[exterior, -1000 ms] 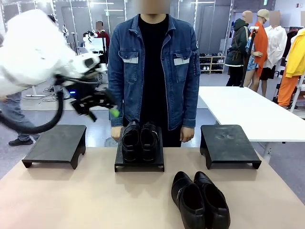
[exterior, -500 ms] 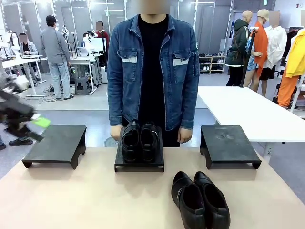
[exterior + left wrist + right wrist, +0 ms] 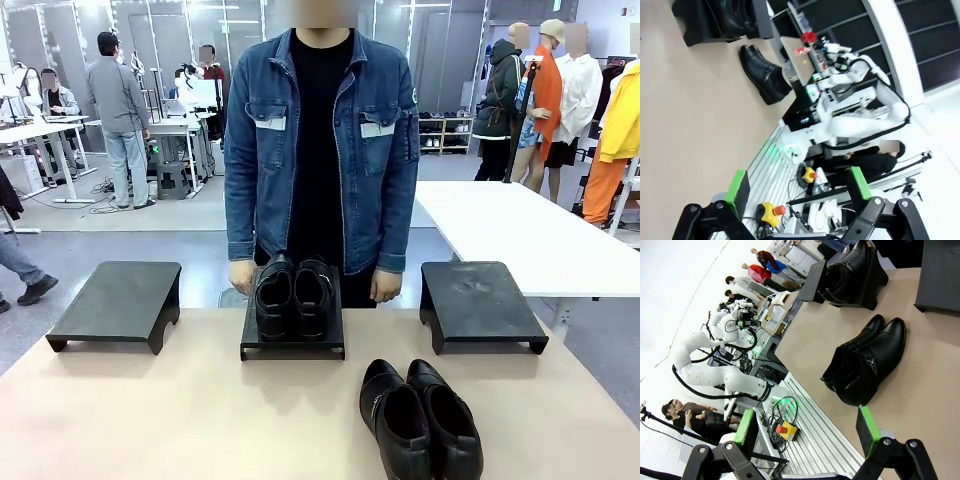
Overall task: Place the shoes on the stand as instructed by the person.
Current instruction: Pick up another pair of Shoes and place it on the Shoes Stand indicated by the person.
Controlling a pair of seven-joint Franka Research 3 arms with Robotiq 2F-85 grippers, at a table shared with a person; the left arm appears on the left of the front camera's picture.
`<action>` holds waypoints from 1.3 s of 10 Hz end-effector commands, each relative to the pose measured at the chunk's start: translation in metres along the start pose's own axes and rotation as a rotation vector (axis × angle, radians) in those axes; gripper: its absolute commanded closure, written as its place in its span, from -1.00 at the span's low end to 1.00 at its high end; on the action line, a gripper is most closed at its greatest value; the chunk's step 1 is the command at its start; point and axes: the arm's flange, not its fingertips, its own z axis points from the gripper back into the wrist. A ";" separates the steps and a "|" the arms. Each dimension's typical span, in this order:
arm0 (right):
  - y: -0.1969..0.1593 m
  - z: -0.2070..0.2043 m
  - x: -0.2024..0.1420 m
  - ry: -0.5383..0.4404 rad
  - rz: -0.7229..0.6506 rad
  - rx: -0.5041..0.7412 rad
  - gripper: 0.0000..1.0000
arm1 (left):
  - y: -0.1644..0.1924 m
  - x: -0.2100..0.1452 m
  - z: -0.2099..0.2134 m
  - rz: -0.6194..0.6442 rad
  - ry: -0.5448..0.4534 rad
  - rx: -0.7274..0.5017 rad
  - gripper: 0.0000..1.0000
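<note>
L to R, front view: left stand, black and low, bare top, sits at the far-left side of the tan table. Middle stand is at the far edge, centre, and carries one pair of shoes, side by side and touching. The person stands right behind it in a denim jacket, arms down, w/ one hand just past the stand's left side and the other hand just past its right. The second pair lies on the tabletop, right of centre, near the robot's edge, side by side, apart from every stand. Right stand at far right, bare top.

Left wrist view: left gripper has jaws spread wide, nothing betw. the green pads. It hangs off the table's near side, w/ both pairs far off up the frame.

Right wrist view: right gripper also has jaws wide apart, holding nothing. The tabletop pair lies ahead of it and the stand pair is farther on.
</note>
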 end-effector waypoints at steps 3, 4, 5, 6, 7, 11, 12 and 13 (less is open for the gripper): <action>0.001 0.000 0.001 -0.014 0.019 0.012 -1.00 | 0.048 -0.003 0.033 0.034 0.028 -0.103 -1.00; 0.001 0.000 0.001 -0.014 0.019 0.012 -1.00 | 0.046 0.004 0.028 0.021 -0.015 -0.125 -1.00; 0.001 0.000 0.001 -0.014 0.019 0.012 -1.00 | 0.047 -0.017 0.029 0.062 -0.007 -0.084 -1.00; 0.001 0.000 0.001 -0.014 0.019 0.012 -1.00 | 0.047 -0.017 0.029 0.062 -0.007 -0.084 -1.00; 0.001 0.000 0.001 -0.014 0.019 0.012 -1.00 | 0.047 -0.017 0.029 0.062 -0.007 -0.084 -1.00; 0.001 0.000 0.001 -0.014 0.019 0.012 -1.00 | 0.047 -0.017 0.029 0.062 -0.007 -0.084 -1.00; 0.001 0.000 0.001 -0.014 0.019 0.012 -1.00 | 0.047 -0.017 0.029 0.062 -0.007 -0.084 -1.00; 0.001 0.000 0.001 -0.014 0.019 0.012 -1.00 | 0.047 -0.017 0.029 0.062 -0.007 -0.084 -1.00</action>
